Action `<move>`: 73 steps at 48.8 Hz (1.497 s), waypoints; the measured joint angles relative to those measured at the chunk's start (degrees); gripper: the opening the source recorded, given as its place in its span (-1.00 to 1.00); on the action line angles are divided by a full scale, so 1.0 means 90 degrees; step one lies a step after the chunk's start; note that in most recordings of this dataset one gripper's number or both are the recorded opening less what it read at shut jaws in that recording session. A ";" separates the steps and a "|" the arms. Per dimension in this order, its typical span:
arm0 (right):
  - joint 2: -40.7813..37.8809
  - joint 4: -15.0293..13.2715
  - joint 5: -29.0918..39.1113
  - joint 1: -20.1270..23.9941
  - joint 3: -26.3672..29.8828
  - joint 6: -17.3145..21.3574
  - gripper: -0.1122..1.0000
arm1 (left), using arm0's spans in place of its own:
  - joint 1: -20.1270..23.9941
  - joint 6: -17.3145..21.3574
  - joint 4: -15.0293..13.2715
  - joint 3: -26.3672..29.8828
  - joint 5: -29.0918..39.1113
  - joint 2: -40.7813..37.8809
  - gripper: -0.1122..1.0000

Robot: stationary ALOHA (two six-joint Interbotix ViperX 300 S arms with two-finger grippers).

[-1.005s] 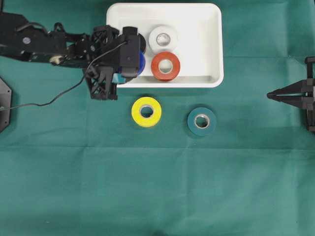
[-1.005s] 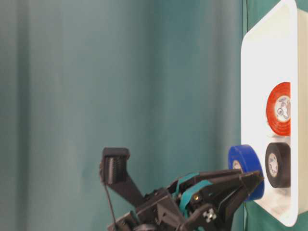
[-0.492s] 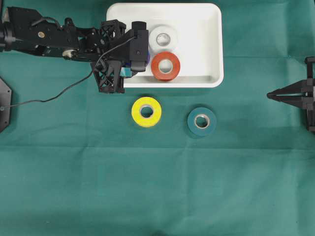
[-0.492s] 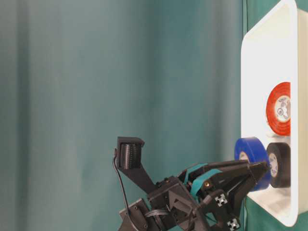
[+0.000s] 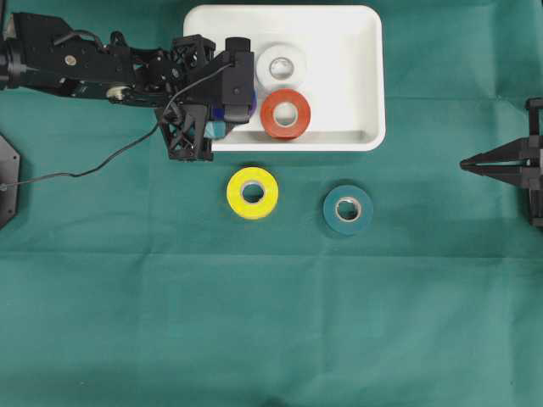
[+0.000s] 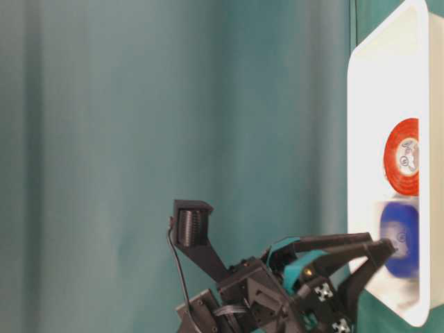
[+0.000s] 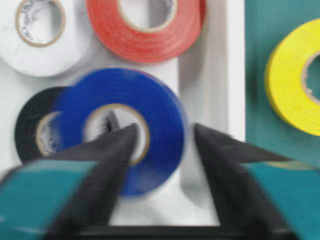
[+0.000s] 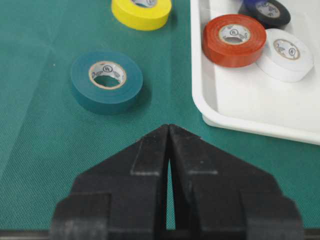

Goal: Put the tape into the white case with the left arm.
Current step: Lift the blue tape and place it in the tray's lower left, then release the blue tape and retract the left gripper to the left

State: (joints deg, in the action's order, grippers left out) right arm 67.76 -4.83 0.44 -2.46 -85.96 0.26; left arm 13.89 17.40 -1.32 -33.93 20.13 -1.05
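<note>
The blue tape (image 7: 162,107) shows blurred inside the white case (image 5: 297,146), overlapping a black roll (image 7: 30,135) at the case's near-left corner. My left gripper (image 7: 165,129), with teal bands, hangs open above it. One finger crosses the roll's hole, and the other stands clear of its outer edge over the case floor. From table level the blue tape (image 6: 400,239) is a blur just beyond the left gripper (image 6: 380,246). From overhead the left gripper (image 5: 229,106) covers most of the roll. My right gripper (image 5: 465,164) rests shut and empty at the right edge.
A red roll (image 5: 285,114) and a white roll (image 5: 281,66) also lie in the case. A yellow roll (image 5: 252,192) and a dark teal roll (image 5: 348,209) sit on the green cloth in front of it.
The left jaws have opened and let go of the blue tape, which has dropped into the case onto the black roll. The right arm has not moved.
</note>
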 measured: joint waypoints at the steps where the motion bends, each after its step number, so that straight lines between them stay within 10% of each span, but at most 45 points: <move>1: -0.0010 0.0000 0.0000 0.0000 0.0000 -0.0010 -0.97 | 0.0000 0.0010 -0.0010 -0.0020 -0.0010 0.0000 0.63; 7: 0.0000 0.0000 0.0000 0.0000 0.0000 0.0000 -0.97 | 0.0010 0.0000 0.0000 -0.0088 -0.0088 0.0000 0.95; 35: -0.0010 0.0000 0.0000 0.0000 0.0000 0.0000 -0.97 | 0.0010 -0.0010 -0.0010 -0.0322 -0.0156 0.0459 0.93; 73: 0.0000 0.0000 0.0000 0.0000 -0.0010 0.0000 -0.97 | -0.0088 -0.0088 -0.0010 -0.2412 -0.0273 0.3252 0.93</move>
State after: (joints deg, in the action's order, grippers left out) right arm 67.76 -4.83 0.44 -2.46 -86.04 0.26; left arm 13.10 16.61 -1.41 -55.63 17.67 28.21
